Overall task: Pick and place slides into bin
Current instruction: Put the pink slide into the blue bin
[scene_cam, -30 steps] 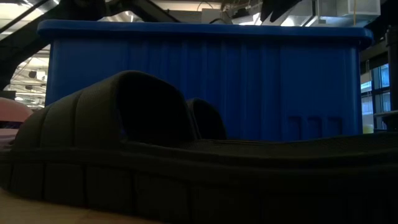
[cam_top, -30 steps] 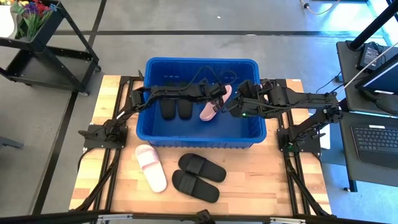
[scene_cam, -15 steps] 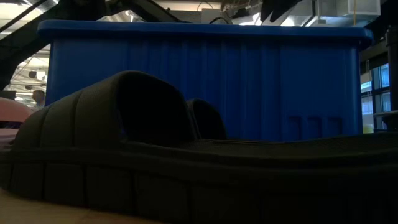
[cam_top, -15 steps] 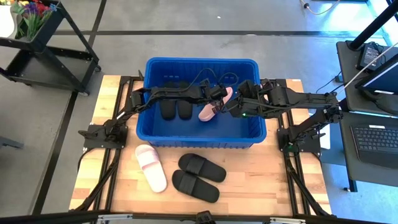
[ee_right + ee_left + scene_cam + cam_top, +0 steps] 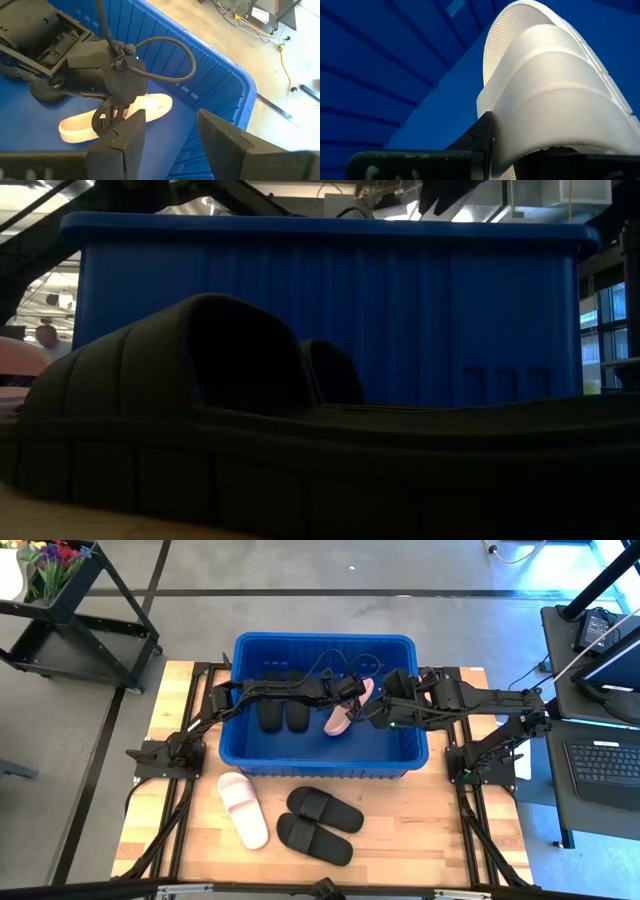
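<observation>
Pink slide [image 5: 341,712] lowered slightly in left hand [image 5: 352,692], mid-bin [image 5: 320,766].

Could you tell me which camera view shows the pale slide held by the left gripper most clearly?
The left wrist view: the pale slide fills it, strap clamped in the left gripper. The high view shows it small inside the bin. The right wrist view shows it partly behind the left arm. The low view hides it.

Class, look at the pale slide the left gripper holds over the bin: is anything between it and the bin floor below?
Nothing visible. The pale slide hangs in the left gripper over bare bin floor, clear of the black pair.
</observation>
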### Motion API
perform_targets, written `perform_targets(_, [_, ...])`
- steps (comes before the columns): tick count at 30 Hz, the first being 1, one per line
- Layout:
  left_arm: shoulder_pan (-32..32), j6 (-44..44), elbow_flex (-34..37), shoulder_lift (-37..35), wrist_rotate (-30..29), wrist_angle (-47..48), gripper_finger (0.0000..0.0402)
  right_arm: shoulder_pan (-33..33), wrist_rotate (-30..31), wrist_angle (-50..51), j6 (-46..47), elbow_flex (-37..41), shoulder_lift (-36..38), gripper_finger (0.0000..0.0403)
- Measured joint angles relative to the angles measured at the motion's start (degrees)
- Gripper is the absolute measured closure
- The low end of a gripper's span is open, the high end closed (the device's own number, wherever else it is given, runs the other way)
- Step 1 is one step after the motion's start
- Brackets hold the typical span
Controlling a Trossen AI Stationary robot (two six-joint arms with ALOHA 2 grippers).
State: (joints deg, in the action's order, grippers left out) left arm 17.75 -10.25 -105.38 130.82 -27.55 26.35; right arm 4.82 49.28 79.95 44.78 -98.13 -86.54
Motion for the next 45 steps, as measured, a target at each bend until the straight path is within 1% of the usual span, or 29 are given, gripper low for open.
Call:
perform_targets(4, [0.5, -0.1, 0.0, 0.0, -0.5, 0.0, 0.0353, 0.7, 0.0, 0.1, 0.0, 0.0, -0.4, 0.0221])
perform_targets(9, [1.7, -4.0, 0.0, 0.0, -4.3, 0.1, 0.0353, 1.4, 0.0, 0.5, -0.1, 0.0, -1.8, 0.0221])
perform_targets(19, [1.6, -4.3, 0.0, 0.0, -4.4, 0.7, 0.0353, 1.8, 0.0, 1.4, -1.8, 0.0, -4.1, 0.0221])
perform_targets(21, [1.4, -3.0, 0.0, 0.0, -4.4, 0.6, 0.0353, 1.8, 0.0, 1.4, -1.8, 0.0, -4.2, 0.0221])
perform_targets(25, [1.1, 3.1, 0.0, 0.0, -4.4, -0.2, 0.0353, 1.8, 0.0, 1.8, -1.9, 0.0, -4.2, 0.0221])
perform_targets(27, [1.2, 4.6, 0.0, 0.0, -4.4, -0.4, 0.0353, 1.8, 0.0, 2.0, -1.9, 0.0, -4.2, 0.0221])
perform_targets(28, [1.2, 5.2, 0.0, 0.0, -3.7, -0.4, 0.0353, 1.8, 0.0, 2.2, -1.9, 0.0, -4.2, 0.0221])
perform_targets(30, [1.3, 6.6, 0.0, 0.0, 0.0, -0.4, 0.0351, 1.8, 0.0, 2.4, -1.9, 0.0, -4.2, 0.0221])
perform_targets(33, [1.9, 5.1, 0.0, 0.0, 5.3, -0.6, 0.0338, 1.8, -0.6, 2.3, -1.8, 0.0, -4.2, 0.0221])
perform_targets(35, [2.2, 4.3, 0.0, 0.0, 6.8, -1.1, 0.0323, 1.8, -1.7, 2.4, -1.8, 0.0, -4.2, 0.0221])
perform_targets(41, [2.8, 3.7, 0.0, 0.0, 7.7, -2.4, 0.0274, 1.8, -2.9, 2.8, -1.8, 0.0, -4.2, 0.0221])
perform_targets(45, [3.1, 1.3, 0.0, 0.0, 7.6, -2.4, 0.0255, 1.8, -2.9, 2.8, -1.8, 0.0, -4.2, 0.0221])
